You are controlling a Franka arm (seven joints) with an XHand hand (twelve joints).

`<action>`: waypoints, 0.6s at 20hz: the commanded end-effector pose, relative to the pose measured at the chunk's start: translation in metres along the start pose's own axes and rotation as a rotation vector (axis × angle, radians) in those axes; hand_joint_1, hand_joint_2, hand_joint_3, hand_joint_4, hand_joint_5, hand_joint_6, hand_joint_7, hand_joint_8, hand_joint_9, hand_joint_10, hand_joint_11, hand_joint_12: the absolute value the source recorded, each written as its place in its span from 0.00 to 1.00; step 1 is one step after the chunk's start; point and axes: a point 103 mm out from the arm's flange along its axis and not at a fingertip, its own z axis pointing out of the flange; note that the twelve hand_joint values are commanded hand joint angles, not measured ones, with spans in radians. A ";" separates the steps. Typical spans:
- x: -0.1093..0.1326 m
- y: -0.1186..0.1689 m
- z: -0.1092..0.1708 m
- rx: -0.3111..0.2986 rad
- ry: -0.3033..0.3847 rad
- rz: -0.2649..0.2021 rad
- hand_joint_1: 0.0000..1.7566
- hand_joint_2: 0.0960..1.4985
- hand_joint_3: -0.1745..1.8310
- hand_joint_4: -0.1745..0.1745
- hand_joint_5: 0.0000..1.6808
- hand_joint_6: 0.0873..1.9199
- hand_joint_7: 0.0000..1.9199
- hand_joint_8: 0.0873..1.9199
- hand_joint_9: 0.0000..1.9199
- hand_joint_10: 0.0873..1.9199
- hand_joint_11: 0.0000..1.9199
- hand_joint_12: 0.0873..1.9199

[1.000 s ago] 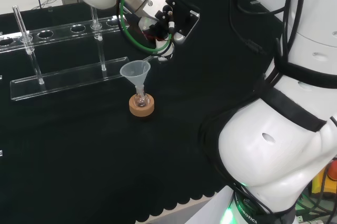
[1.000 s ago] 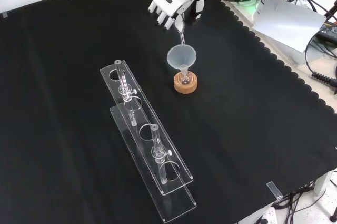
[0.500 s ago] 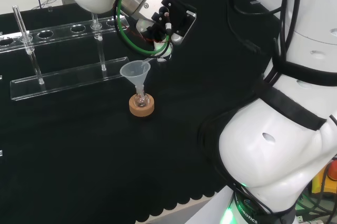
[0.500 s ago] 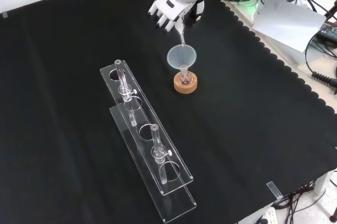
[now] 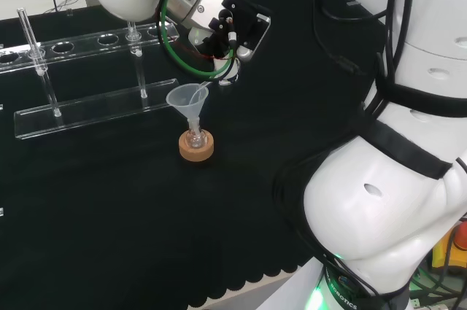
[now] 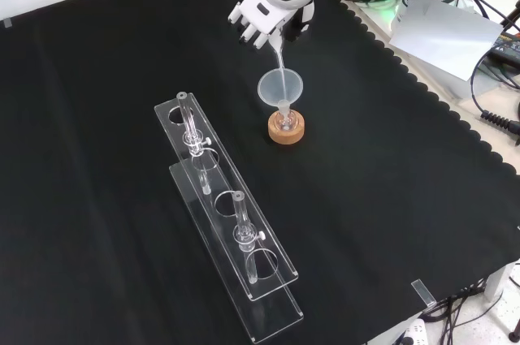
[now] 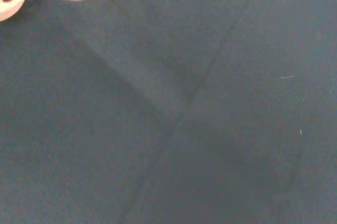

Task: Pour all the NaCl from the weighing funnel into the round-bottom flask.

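A small round-bottom flask [image 6: 285, 121] sits in a cork ring [image 6: 286, 128] on the black cloth, with a clear plastic funnel [image 6: 280, 87] in its neck. The same flask [image 5: 195, 137], cork ring [image 5: 197, 146] and funnel [image 5: 187, 98] stand left of the arm in the head view. The hand [image 6: 262, 20] hangs just above and behind the funnel, fingers curled round a thin clear weighing funnel [image 6: 279, 58] whose stem slants down into the funnel's mouth. In the head view the hand [image 5: 222, 33] holds that weighing funnel's stem [image 5: 198, 91] over the funnel's rim. The contents cannot be made out.
A long clear acrylic rack [image 6: 227, 215] with upright glass tubes lies left of the flask in the front view, and the same rack [image 5: 87, 76] lies behind the flask in the head view. The arm's white links [image 5: 394, 179] stand at the right. Paper and cables lie beyond the cloth's edge [image 6: 455, 32].
The hand has tipped slightly, and a thin clear line now reaches from the weighing funnel's stem further down into the funnel's mouth.
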 end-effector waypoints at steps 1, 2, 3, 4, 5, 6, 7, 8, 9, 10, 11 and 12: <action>0.001 0.000 -0.003 0.003 -0.015 0.004 0.63 0.38 0.50 1.00 0.69 0.47 0.40 0.27 0.57 0.14 0.39 0.57; 0.001 0.000 -0.003 0.003 -0.017 0.004 0.63 0.38 0.50 1.00 0.69 0.47 0.40 0.27 0.57 0.14 0.39 0.57; 0.001 0.000 -0.004 0.003 -0.020 0.003 0.63 0.38 0.50 1.00 0.69 0.47 0.40 0.27 0.57 0.14 0.39 0.57; 0.001 0.000 -0.004 0.004 -0.024 0.004 0.63 0.38 0.50 1.00 0.69 0.47 0.40 0.27 0.57 0.14 0.39 0.57; 0.002 0.000 -0.005 0.005 -0.030 0.004 0.63 0.38 0.50 1.00 0.69 0.47 0.40 0.27 0.57 0.14 0.39 0.57; 0.002 0.000 -0.006 0.005 -0.033 0.004 0.63 0.38 0.50 1.00 0.69 0.47 0.40 0.27 0.57 0.14 0.39 0.57; 0.003 0.000 -0.006 0.005 -0.036 0.005 0.63 0.38 0.50 1.00 0.69 0.47 0.40 0.27 0.57 0.14 0.39 0.57; 0.003 0.000 -0.007 0.007 -0.037 0.005 0.63 0.38 0.50 1.00 0.69 0.47 0.40 0.27 0.57 0.14 0.39 0.57; 0.003 0.000 -0.007 0.009 -0.041 0.008 0.63 0.38 0.50 1.00 0.69 0.47 0.40 0.27 0.57 0.14 0.39 0.57; 0.003 -0.001 -0.008 0.011 -0.043 0.010 0.63 0.38 0.50 1.00 0.69 0.47 0.40 0.27 0.57 0.14 0.39 0.57; 0.004 -0.001 -0.008 0.012 -0.044 0.011 0.63 0.38 0.50 1.00 0.69 0.47 0.40 0.27 0.57 0.14 0.39 0.57; 0.004 -0.001 -0.009 0.014 -0.046 0.012 0.63 0.38 0.50 1.00 0.69 0.47 0.40 0.27 0.57 0.14 0.39 0.57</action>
